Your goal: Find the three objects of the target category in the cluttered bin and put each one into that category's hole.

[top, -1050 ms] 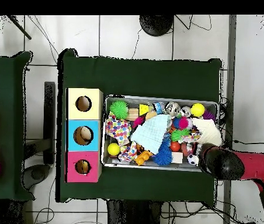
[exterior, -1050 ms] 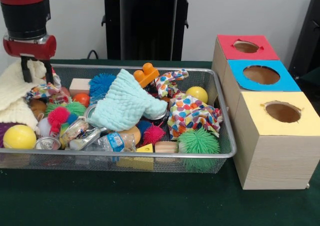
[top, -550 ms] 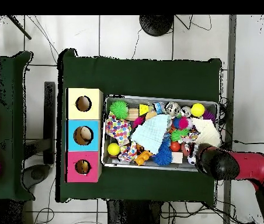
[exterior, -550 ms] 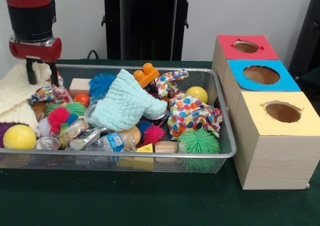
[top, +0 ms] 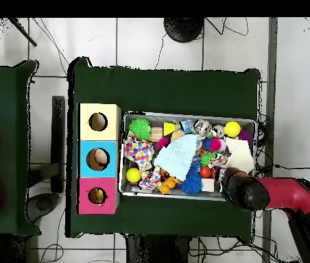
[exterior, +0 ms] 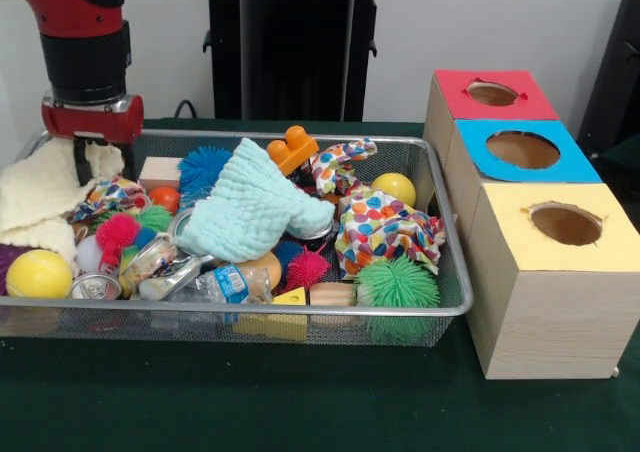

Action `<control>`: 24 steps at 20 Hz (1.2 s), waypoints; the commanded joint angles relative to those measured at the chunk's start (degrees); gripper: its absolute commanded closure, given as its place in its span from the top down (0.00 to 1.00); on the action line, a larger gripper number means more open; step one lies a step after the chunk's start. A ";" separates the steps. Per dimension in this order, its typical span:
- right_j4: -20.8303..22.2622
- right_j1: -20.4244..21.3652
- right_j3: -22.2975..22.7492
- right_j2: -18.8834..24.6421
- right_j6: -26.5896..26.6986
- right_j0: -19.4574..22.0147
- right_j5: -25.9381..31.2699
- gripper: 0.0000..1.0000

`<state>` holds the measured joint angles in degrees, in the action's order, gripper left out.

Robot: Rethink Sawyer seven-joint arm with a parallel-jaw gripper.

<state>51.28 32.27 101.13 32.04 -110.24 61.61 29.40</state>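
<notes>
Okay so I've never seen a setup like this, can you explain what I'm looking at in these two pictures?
It is a red and black robot arm working at a green table. One picture looks across the table; the other looks straight down. A wire mesh bin holds a jumble: spiky balls, a mint cloth, a patterned cloth, cans, blocks. Beside it stand three wooden boxes with red, blue and yellow tops, each with a hole. The gripper hangs over a cream cloth; whether it holds anything is unclear.
</notes>
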 commanded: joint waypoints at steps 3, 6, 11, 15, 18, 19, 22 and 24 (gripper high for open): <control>8.88 -8.41 -4.97 -7.29 1.93 -2.43 -4.48 1.00; 8.67 -8.93 -4.47 -6.96 2.98 -1.70 -6.07 1.00; 7.00 -8.72 -4.61 -7.48 4.11 -2.22 -4.04 0.00; 5.95 -7.38 -3.86 -8.12 2.61 -3.12 -4.08 0.00; 3.55 -3.92 -1.14 -7.96 1.34 -3.54 -3.03 0.00; 2.31 -2.49 -0.14 -7.85 1.37 -3.66 -1.78 0.00; -3.23 3.19 4.37 -6.53 1.53 -3.41 2.26 0.00; -8.17 7.67 8.44 -5.30 0.58 -3.13 4.52 0.00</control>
<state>49.09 34.10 102.16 27.42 -110.24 58.80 25.04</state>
